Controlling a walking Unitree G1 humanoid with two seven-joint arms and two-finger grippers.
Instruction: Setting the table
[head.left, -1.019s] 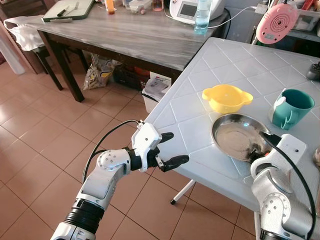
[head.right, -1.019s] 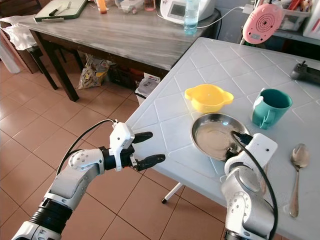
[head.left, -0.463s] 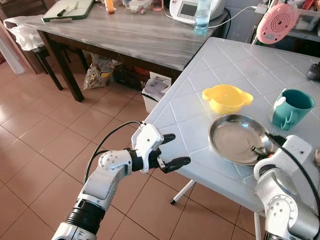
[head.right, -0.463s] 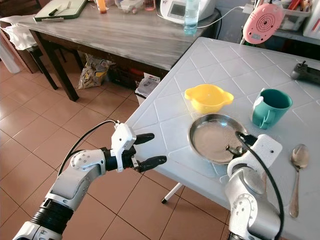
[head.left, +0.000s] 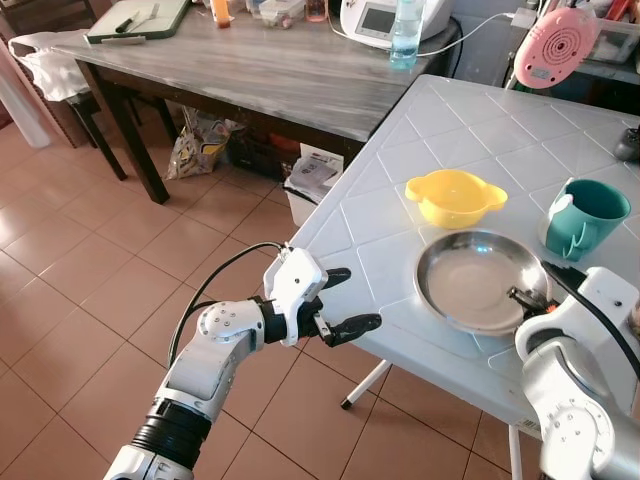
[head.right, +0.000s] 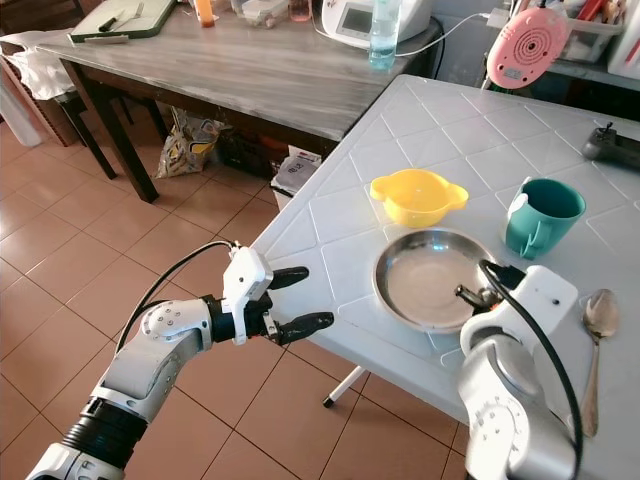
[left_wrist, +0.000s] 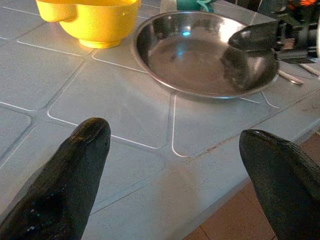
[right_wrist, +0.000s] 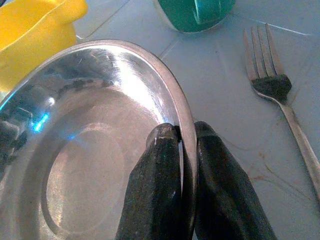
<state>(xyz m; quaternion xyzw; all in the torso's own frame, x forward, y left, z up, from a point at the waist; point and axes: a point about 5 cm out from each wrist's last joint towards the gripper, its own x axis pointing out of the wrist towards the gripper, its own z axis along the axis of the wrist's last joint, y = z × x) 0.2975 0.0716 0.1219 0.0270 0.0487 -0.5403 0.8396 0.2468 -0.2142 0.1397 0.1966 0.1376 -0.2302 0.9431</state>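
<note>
Steel, round and shallow, the plate (head.right: 432, 279) lies near the white tiled table's (head.right: 430, 130) near edge, nothing in it. Our right gripper (right_wrist: 179, 145) pinches its right rim tight; it has slid slightly left since before. Just beyond: yellow plastic bowl (head.right: 416, 196), teal mug (head.right: 540, 214). Our left gripper (head.right: 300, 298) hovers agape, holding nothing.

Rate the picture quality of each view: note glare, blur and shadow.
Left and right eye views: sharp, evenly daylit, with soft sheen on the steel plate. Left wrist view: the left tool looms large and soft-edged up close, and a small blue-green glint sits inside the plate. Right wrist view: bright glare along the plate rim where the right tool pinches it; the fork is slightly soft.
</note>
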